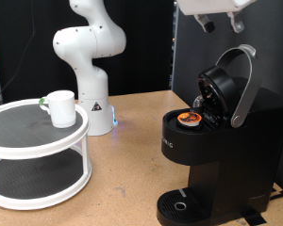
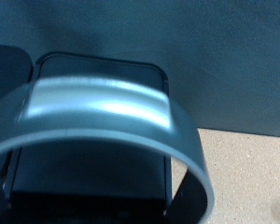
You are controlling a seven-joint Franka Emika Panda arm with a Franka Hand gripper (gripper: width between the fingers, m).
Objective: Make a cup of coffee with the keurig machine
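The black keurig machine (image 1: 217, 141) stands at the exterior view's right with its lid raised and its silver-grey handle (image 1: 243, 85) tilted up. A small pod with an orange-brown top (image 1: 189, 119) sits in the open chamber. The white cup (image 1: 59, 107) stands on the top tier of a round white shelf (image 1: 38, 141) at the left, far from the machine. My gripper (image 1: 215, 19) hangs just above the raised lid at the top edge, mostly cut off. In the wrist view the handle (image 2: 103, 107) arcs close below the camera over the black machine (image 2: 93, 177); no fingers show.
The white robot base (image 1: 90, 66) stands at the back between shelf and machine. The round drip tray (image 1: 184, 204) at the machine's foot holds nothing. Wooden table (image 1: 123, 179) lies between shelf and machine. A dark panel rises behind the machine.
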